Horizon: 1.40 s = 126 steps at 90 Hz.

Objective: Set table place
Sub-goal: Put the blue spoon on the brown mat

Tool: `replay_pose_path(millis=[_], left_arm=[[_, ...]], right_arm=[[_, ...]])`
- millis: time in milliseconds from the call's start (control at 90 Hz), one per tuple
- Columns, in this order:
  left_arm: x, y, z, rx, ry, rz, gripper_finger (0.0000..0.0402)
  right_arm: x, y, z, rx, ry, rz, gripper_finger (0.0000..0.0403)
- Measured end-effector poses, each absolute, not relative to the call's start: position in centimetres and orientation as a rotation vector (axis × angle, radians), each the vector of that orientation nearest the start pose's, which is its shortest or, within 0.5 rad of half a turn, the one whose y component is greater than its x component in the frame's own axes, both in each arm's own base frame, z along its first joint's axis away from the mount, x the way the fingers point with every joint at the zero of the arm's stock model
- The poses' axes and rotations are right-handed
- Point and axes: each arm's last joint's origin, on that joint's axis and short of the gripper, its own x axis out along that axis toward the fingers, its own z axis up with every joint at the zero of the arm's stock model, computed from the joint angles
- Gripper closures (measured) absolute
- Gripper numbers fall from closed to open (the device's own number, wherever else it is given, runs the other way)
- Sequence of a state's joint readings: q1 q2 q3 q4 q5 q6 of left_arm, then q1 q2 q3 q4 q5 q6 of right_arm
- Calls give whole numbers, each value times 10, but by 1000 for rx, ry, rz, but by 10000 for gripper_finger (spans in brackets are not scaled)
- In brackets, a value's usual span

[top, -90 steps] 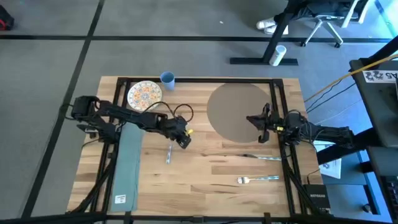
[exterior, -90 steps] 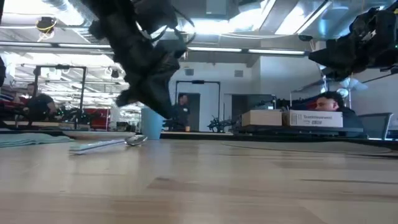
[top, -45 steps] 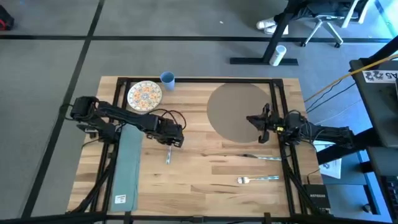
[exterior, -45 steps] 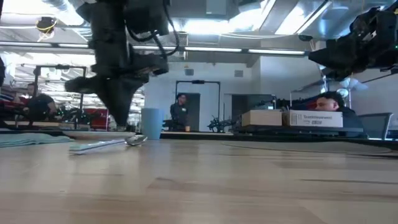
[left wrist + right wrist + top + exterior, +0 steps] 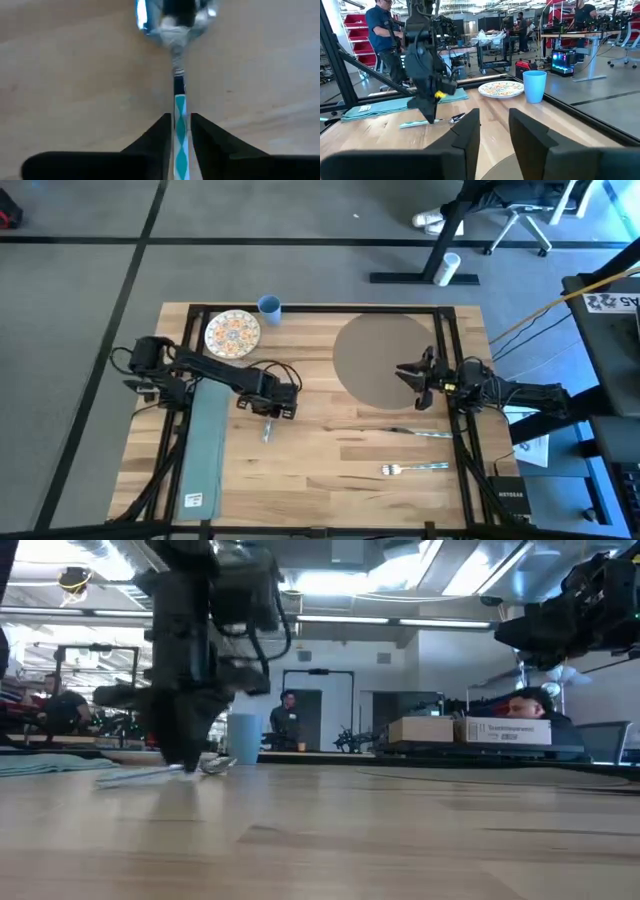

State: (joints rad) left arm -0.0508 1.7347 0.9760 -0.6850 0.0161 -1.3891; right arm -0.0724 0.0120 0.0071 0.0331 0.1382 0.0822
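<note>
From above, the left gripper (image 5: 268,412) has swung back from further toward the middle of the surface (image 5: 330,470) and dropped over the handle end of the spoon (image 5: 267,431), which lies on bare wood just right of the teal napkin (image 5: 205,442). The round grey-brown placemat (image 5: 380,358) sits at the far right, well apart from the spoon, and is bare. The patterned plate (image 5: 233,333) and blue cup (image 5: 269,306) stand at the far edge; a knife (image 5: 418,432) and fork (image 5: 412,469) lie nearer the right arm. The right gripper (image 5: 414,376) waits over the placemat's edge.

At table level, the left gripper has come down from hanging above the spoon (image 5: 165,772) to the surface at its handle.

The left wrist view shows the fingers (image 5: 157,137) slightly apart, astride the teal-patterned handle (image 5: 179,125), probably not yet clamped. The spoon pickup looks about to begin.

In the right wrist view its fingers (image 5: 470,131) stand apart, empty.
</note>
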Motion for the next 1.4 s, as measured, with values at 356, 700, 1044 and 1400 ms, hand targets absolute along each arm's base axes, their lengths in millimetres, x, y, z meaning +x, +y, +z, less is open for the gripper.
replay_pose_path(millis=[356,700,1044,1400], left_arm=[[296,-16,137,-1077,1243,910,323],[300,-16,140,-1024,1259,855,390],[341,23,179,-1031,987,747,394],[368,73,207,-1033,576,607,394]], right_arm=[[97,-11,168,75,-37,-211,311],[97,-11,168,74,-37,-214,311],[97,-12,168,73,-40,-230,310],[97,-12,169,72,-43,-240,310]])
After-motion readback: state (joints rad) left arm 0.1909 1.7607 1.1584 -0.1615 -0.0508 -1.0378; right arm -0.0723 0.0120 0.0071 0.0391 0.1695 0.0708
